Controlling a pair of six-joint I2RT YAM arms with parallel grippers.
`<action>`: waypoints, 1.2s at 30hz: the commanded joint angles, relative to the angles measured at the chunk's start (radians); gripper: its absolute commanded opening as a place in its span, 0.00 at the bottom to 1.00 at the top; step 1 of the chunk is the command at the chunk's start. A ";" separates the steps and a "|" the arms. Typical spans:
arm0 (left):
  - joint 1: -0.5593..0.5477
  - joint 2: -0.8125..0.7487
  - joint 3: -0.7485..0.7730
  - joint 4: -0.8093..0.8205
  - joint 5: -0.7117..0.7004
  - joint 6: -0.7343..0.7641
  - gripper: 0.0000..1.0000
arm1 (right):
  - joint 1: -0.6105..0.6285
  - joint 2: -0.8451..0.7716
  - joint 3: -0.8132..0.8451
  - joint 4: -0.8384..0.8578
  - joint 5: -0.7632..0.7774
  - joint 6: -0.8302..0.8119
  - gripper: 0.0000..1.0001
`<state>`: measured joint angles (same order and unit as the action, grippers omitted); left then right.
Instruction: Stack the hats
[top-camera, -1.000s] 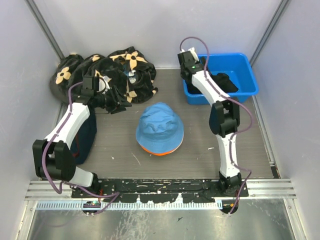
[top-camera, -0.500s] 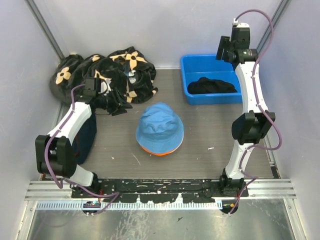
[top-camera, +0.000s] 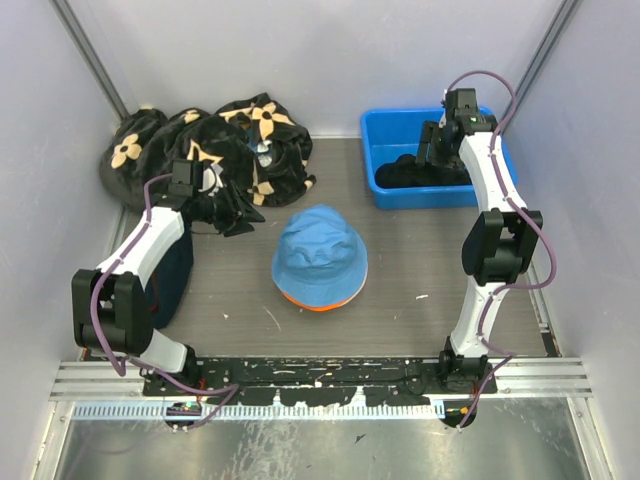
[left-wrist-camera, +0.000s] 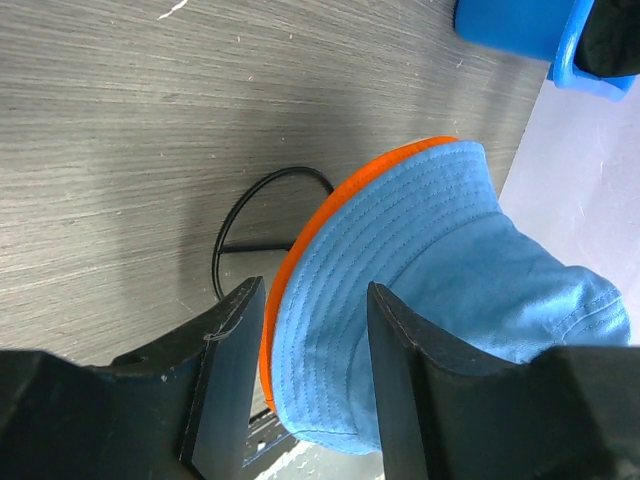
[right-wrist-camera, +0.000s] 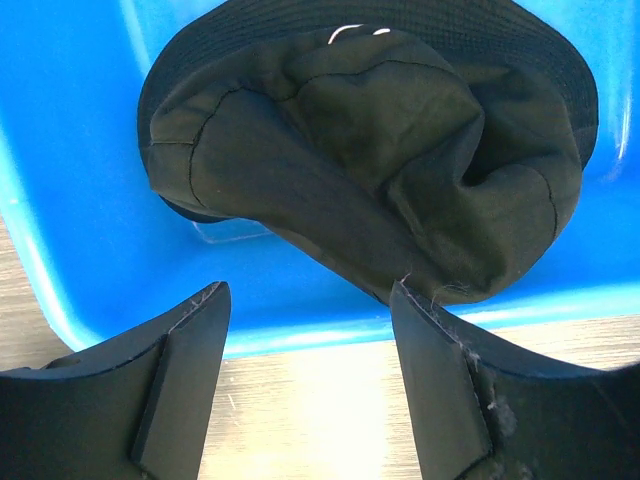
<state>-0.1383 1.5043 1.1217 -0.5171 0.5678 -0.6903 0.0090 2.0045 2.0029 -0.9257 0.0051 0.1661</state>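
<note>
the blue bin (top-camera: 420, 197) sits at 2 o'clock from the light blue hat (top-camera: 320, 250), which is stacked on the orange hat (top-camera: 318, 303). the black hat (right-wrist-camera: 370, 140) lies in the bin, right below the right gripper (right-wrist-camera: 305, 295), whose jaws are apart and empty. that arm is far nearer. the left gripper (left-wrist-camera: 312, 300), parted and empty, hangs at 10 o'clock of the stack.

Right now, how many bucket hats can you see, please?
3: the light blue hat atop the orange hat mid-table, the black hat in the blue bin. Others may be hidden.
</note>
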 joint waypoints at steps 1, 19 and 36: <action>-0.001 -0.037 -0.016 0.015 0.014 0.001 0.52 | -0.006 -0.068 -0.010 0.068 -0.003 -0.031 0.71; -0.001 -0.034 0.001 -0.005 0.008 0.010 0.52 | -0.006 0.003 0.022 0.091 0.041 -0.073 0.71; -0.001 -0.041 0.004 -0.027 -0.005 0.019 0.52 | -0.006 0.076 0.075 0.117 0.092 -0.089 0.24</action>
<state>-0.1383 1.4883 1.1164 -0.5304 0.5659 -0.6842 0.0063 2.0964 2.0167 -0.8444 0.0666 0.0822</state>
